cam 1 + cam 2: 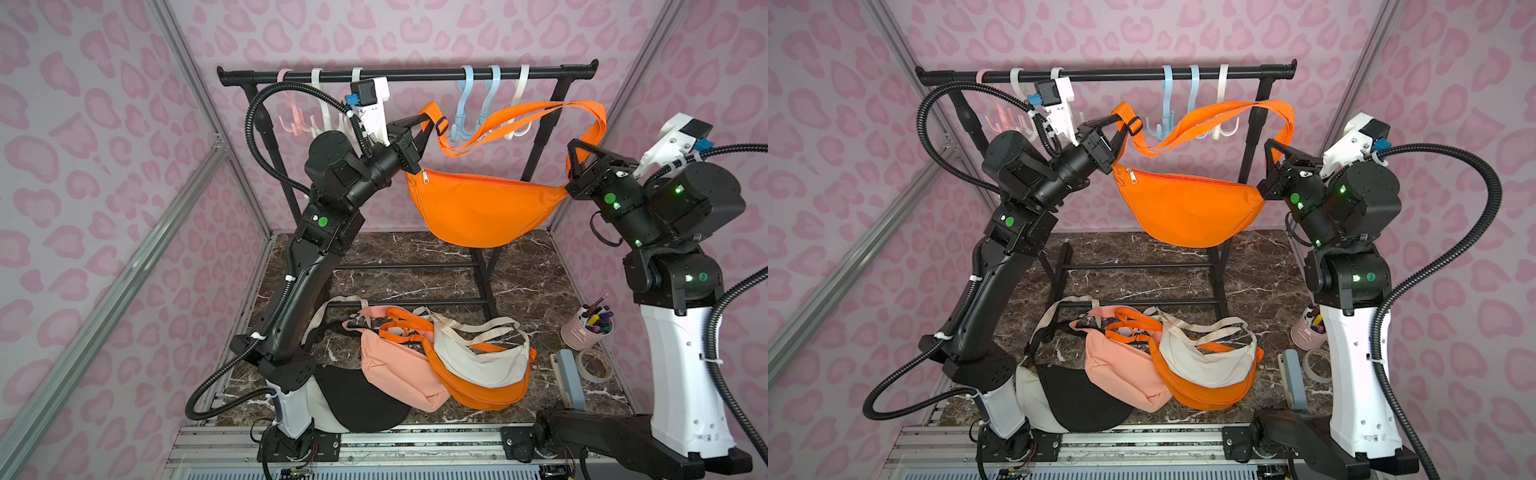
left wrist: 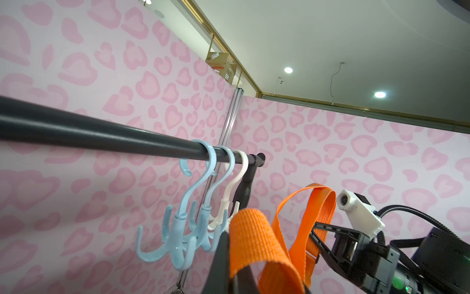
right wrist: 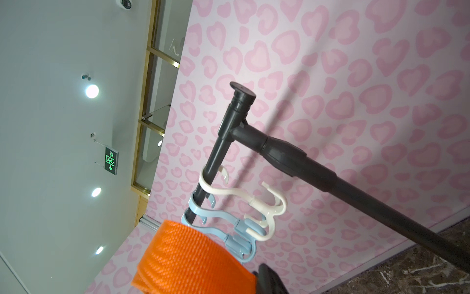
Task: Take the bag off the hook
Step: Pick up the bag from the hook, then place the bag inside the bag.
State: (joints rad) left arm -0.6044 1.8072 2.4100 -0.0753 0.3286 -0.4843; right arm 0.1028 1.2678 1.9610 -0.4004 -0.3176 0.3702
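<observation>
Several spare bags (image 1: 399, 365) lie heaped on the bench (image 1: 415, 282) well in front of the rail (image 1: 407, 75), a fitting spot for this one. Nearer the rail and below it, the orange bag (image 1: 482, 208) hangs between left fingers (image 1: 407, 121) and right fingers (image 1: 586, 146), each clenched on its strap (image 1: 519, 114). That strap looks clear of the blue hooks (image 1: 465, 120) under the rail, so both arms should retreat level, together.

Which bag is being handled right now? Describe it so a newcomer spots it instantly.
Find the black clothes rail at the back; just in front of it an orange crescent bag hangs in mid-air. Unlike the other orange bag lying below, its strap is pinched by the left gripper and the right gripper.
</observation>
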